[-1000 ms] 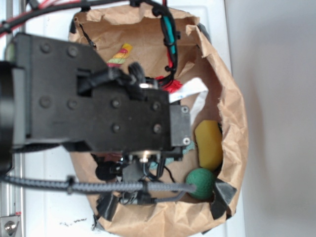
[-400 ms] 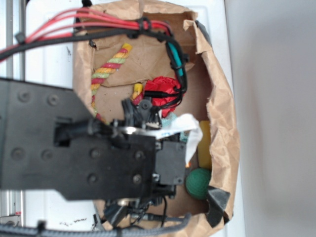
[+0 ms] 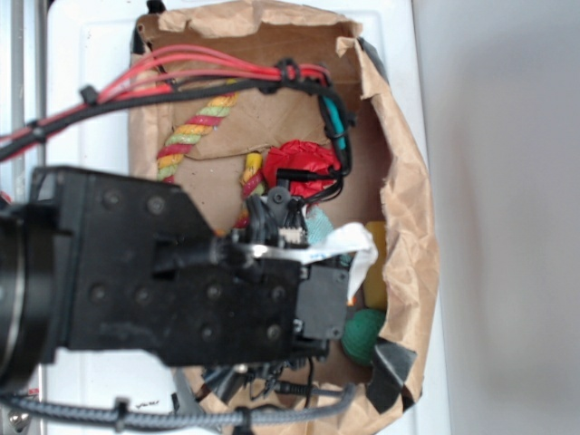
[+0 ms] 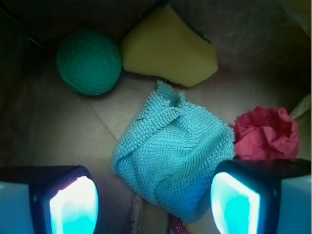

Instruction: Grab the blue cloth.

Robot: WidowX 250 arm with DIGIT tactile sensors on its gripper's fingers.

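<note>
The brown paper bag (image 3: 406,181) lies open on the white surface, and the black robot arm (image 3: 163,281) reaches into it, hiding much of the inside in the exterior view. Red and black cables (image 3: 181,77) run across the top of the bag, with a coloured rope toy (image 3: 195,131) lying beneath them.

In the wrist view the blue cloth (image 4: 173,153) lies crumpled on the bag floor, in the middle of the frame, between the two lit fingers. The gripper (image 4: 151,202) is spread wide, one finger to each side of the cloth's near end, and neither pad clearly presses on it. So the reach looks done and the lining-up close to done; the last drop, the closing and the lift are left.

Around the cloth, the yellow sponge (image 4: 168,48) lies just beyond its far corner, the green ball (image 4: 88,62) sits beside the sponge and apart from the cloth, and the red wad (image 4: 267,134) touches or nearly touches the cloth's edge, close to one finger. That wad may get caught when the fingers close.

No brand, label or writing can be read in either view.
</note>
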